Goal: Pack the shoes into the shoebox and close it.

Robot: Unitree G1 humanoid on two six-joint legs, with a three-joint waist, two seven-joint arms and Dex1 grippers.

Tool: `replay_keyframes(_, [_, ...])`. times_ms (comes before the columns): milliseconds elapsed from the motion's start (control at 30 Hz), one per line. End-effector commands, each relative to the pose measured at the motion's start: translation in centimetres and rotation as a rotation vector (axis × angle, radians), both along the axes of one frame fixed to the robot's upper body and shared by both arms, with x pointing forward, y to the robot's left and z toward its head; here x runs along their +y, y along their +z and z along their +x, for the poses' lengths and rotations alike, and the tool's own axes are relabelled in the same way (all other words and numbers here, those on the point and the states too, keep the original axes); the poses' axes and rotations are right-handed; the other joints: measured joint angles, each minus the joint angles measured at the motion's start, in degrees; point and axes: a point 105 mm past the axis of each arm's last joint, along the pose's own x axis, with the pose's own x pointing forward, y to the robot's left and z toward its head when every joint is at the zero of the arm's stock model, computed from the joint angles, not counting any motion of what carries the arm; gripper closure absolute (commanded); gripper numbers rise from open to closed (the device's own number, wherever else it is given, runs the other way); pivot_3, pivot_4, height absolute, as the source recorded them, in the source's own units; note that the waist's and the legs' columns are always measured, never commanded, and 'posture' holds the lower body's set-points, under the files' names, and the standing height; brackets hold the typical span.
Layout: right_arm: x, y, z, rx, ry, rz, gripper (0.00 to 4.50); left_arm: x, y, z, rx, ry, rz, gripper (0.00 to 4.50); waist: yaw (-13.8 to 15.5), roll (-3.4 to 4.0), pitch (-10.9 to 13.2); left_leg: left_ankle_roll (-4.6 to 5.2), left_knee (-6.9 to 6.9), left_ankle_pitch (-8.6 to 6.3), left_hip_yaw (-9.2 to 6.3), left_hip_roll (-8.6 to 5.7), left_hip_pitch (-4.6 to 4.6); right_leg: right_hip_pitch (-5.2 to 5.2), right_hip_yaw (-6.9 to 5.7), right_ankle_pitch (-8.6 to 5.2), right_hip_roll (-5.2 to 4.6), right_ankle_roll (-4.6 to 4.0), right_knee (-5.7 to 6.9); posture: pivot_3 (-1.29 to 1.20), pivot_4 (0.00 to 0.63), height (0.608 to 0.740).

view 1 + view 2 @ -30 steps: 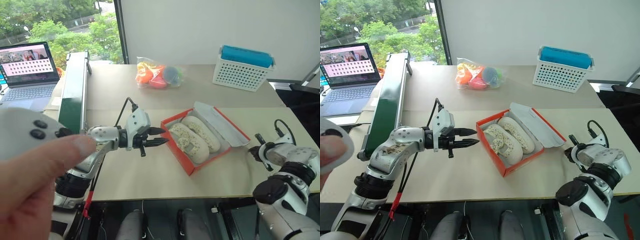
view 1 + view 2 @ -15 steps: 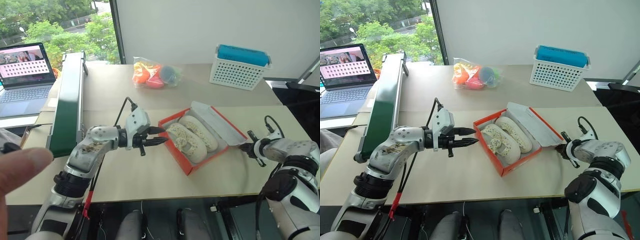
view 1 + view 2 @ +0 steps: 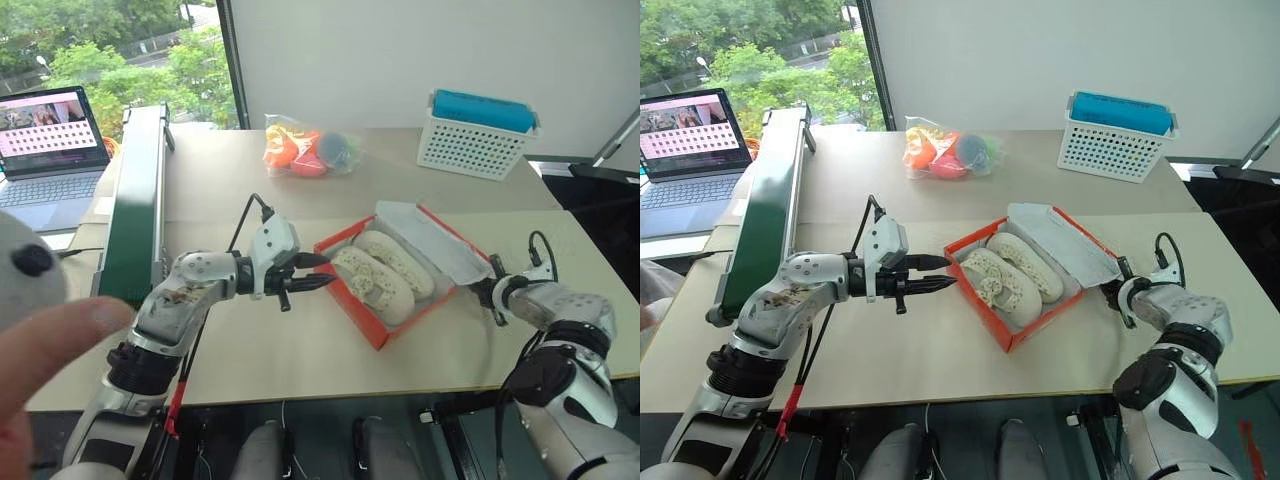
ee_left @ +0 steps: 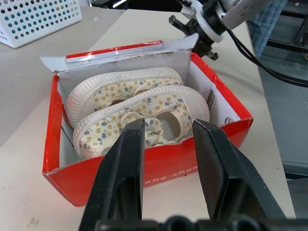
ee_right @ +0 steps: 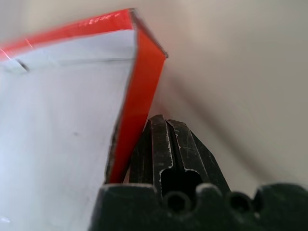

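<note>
Shoes (image 3: pixel 385 272): we see both lying in the shoebox (image 3: pixel 375 325).
Right gripper (image 3: pixel 1110 293): clenched, empty, under the lid (image 3: pixel 1058 243), which has risen.
Left gripper (image 3: pixel 318 272): parted, empty, beside the box.

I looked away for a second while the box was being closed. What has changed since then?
The right claw, shut, moved in under the lid and tipped it up off the table toward the shoes. The left claw stayed beside the box, and both shoes stayed inside.

Orange-red shoebox (image 3: pixel 1012 335) on the table, lid (image 3: pixel 1060 243) half raised, cream floral shoes (image 3: pixel 1018 276) side by side inside
</note>
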Motion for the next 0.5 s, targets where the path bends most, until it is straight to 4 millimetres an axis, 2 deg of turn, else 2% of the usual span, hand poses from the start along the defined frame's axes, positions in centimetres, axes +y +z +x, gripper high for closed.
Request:
replay_keyframes(33, [0.0,5.1,1.7,-0.263,-0.032,0.029,4.43,0.1,1.4,0.0,-0.063,-0.003,-0.007,2.86,0.02,0.04,0.03,0.0,-0.01,0.0,0.01,0.0,-0.03,-0.03,0.0,0.03,0.0,-0.04,0.01,0.0,0.15,0.699])
replay_keyframes(133, [0.5,7.8,2.0,-0.408,-0.023,0.014,4.43,0.0,1.4,0.1,-0.062,-0.003,-0.008,2.86,0.25,0.14,0.1,0.0,-0.01,0.0,0.03,-0.02,-0.07,-0.05,0.01,0.03,-0.04,-0.04,0.0,0.0,0.15,0.699])
replay_keyframes(233, [2.1,11.9,1.7,-0.601,0.073,-0.06,4.43,0.0,1.4,0.2,-0.064,-0.002,-0.007,2.86,0.7,0.31,0.21,0.0,-0.01,0.0,0.04,-0.04,-0.08,-0.07,0.01,0.03,-0.06,-0.02,0.0,0.0,0.15,0.699])
replay_keyframes(300, [2.9,14.0,1.2,-0.694,0.125,-0.127,4.43,-0.1,1.4,0.2,-0.064,-0.003,-0.008,2.86,0.83,0.34,0.23,0.0,-0.01,0.0,0.04,-0.02,-0.07,-0.08,0.0,0.03,-0.05,-0.02,0.03,0.0,0.15,0.699])
replay_keyframes(367, [5.0,16.4,0.1,-0.789,0.259,-0.293,4.43,-0.2,1.5,0.2,-0.064,-0.004,-0.009,2.86,0.92,0.43,0.28,0.0,-0.01,0.0,0.03,-0.02,-0.07,-0.1,-0.01,0.03,-0.05,-0.03,0.03,0.0,0.15,0.699])
replay_keyframes(433, [7.3,17.4,-1.0,-0.835,0.398,-0.42,4.43,-0.3,1.5,0.2,-0.064,-0.004,-0.01,2.86,1.05,0.44,0.28,0.0,-0.01,0.0,0.02,-0.02,-0.08,-0.1,-0.01,0.02,-0.05,-0.02,0.04,0.0,0.15,0.699])
replay_keyframes(500, [9.2,17.4,-1.9,-0.845,0.53,-0.538,4.43,-0.3,1.5,0.3,-0.064,-0.003,-0.011,2.86,1.14,0.44,0.28,0.0,-0.01,0.0,0.02,-0.02,-0.06,-0.07,-0.01,0.03,-0.05,-0.03,0.03,0.0,0.15,0.699])
